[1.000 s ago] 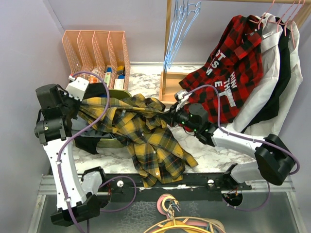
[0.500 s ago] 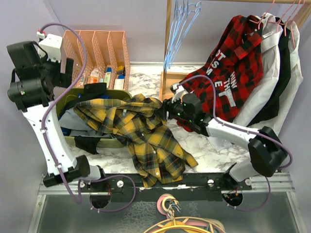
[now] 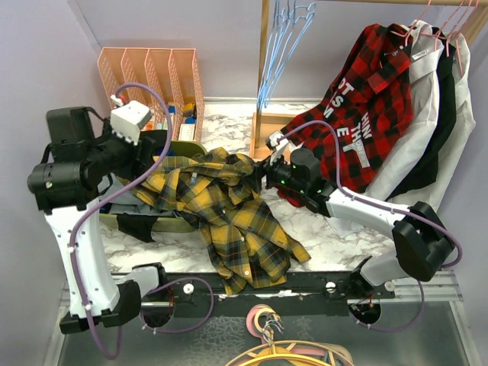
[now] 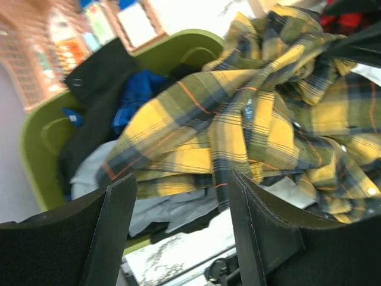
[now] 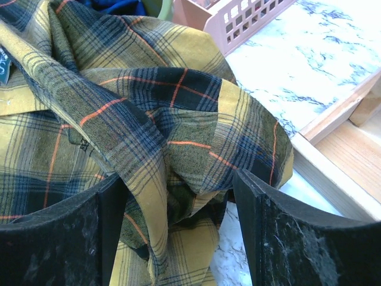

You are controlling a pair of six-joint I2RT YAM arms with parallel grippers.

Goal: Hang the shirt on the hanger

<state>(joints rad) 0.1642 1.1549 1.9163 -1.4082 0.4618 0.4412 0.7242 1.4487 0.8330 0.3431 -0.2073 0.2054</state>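
Note:
The mustard and dark plaid shirt (image 3: 221, 206) lies crumpled on the marble table, its left end draped over a green bin (image 3: 187, 146). My left gripper (image 3: 158, 146) hovers open above the bin. In the left wrist view the left gripper (image 4: 181, 199) holds nothing, and the shirt (image 4: 238, 119) lies beyond its fingers. My right gripper (image 3: 263, 172) is at the shirt's right edge. In the right wrist view it (image 5: 178, 220) stands open with a loose fold of shirt (image 5: 178, 119) between its fingers. Light-blue hangers (image 3: 276, 53) hang from the rail at the back.
The bin (image 4: 36, 155) holds dark, blue and grey clothes. A pink mesh organizer (image 3: 149, 76) stands at the back left. A wooden stand base (image 3: 267, 130) sits behind the right gripper. A red plaid shirt (image 3: 366, 99) and other garments hang on pink hangers at right.
Both grippers opened and let go of the shirt, whose left end sank onto the bin. The left arm swung up and back, then came over the bin.

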